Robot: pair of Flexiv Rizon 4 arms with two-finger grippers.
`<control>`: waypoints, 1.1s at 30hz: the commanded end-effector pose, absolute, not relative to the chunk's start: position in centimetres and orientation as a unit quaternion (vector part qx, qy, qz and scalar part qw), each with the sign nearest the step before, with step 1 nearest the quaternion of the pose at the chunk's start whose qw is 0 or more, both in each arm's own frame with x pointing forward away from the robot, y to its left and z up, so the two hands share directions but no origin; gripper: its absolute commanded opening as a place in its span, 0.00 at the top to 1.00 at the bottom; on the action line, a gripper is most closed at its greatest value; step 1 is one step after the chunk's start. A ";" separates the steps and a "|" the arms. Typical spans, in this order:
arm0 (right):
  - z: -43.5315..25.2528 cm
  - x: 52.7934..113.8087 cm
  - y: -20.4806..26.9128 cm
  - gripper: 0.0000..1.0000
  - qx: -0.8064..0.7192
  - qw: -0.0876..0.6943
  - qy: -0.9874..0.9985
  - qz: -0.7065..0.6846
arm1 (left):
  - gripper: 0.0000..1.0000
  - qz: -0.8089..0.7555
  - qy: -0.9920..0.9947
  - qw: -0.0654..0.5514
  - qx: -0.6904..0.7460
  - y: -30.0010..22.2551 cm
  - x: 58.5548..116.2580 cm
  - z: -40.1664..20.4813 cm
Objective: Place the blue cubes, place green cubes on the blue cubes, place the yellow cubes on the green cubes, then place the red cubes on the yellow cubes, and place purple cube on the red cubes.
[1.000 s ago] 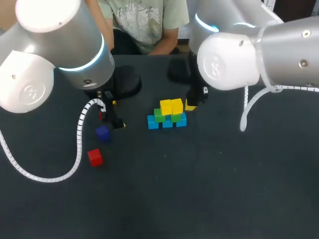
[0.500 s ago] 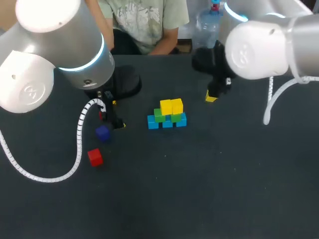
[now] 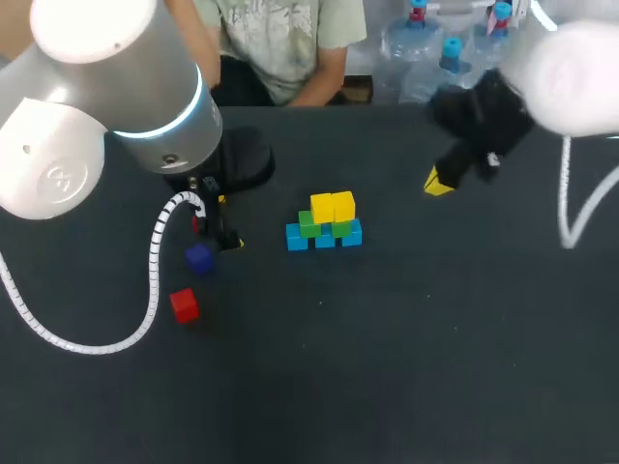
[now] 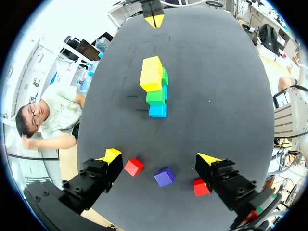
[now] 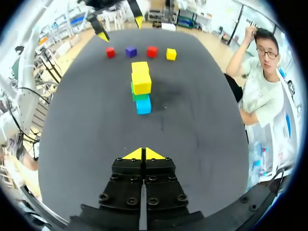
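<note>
Looking down on a dark, matt bench [image 3: 387,367]. Toward its left edge, left claw [image 4: 160,157] spread wide, gripping nothing, hanging above a purple cube [image 3: 199,257], with a red cube [image 3: 184,305] near it. Around the bench's middle, a stack [image 3: 324,222]: blue cubes [image 3: 324,238] in a row on the surface, green cubes [image 3: 309,223] on them, yellow cubes [image 3: 333,206] on top. Nearer the right and far edges, right claw [image 5: 144,154] pressed together, holding nothing, well apart from the stack. Shown whole by the wrist views only: a second red cube [image 4: 200,187] beside one left finger. Shown by both wrist views: a loose yellow cube [image 5: 171,54] ending the row of loose cubes.
</note>
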State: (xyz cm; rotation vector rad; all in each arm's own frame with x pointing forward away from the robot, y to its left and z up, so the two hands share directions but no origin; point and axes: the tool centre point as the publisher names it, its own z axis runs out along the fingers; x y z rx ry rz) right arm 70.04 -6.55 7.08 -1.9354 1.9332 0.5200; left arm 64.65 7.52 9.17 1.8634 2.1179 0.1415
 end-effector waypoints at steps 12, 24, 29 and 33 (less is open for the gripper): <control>9.2 68.7 -5.9 0.00 -0.717 0.202 0.638 0.196 | 0.00 0.047 0.739 0.158 0.653 7.7 64.7 9.2; 9.0 69.0 -6.5 0.00 -0.711 0.217 0.635 0.212 | 0.00 0.047 0.739 0.158 0.653 7.7 64.7 9.2; 9.2 69.5 -6.9 0.00 -0.708 0.229 0.628 0.227 | 0.00 0.047 0.739 0.158 0.653 7.7 64.7 9.2; 9.7 69.8 -7.3 0.00 -0.707 0.235 0.628 0.225 | 0.00 0.047 0.739 0.158 0.653 7.7 64.7 9.2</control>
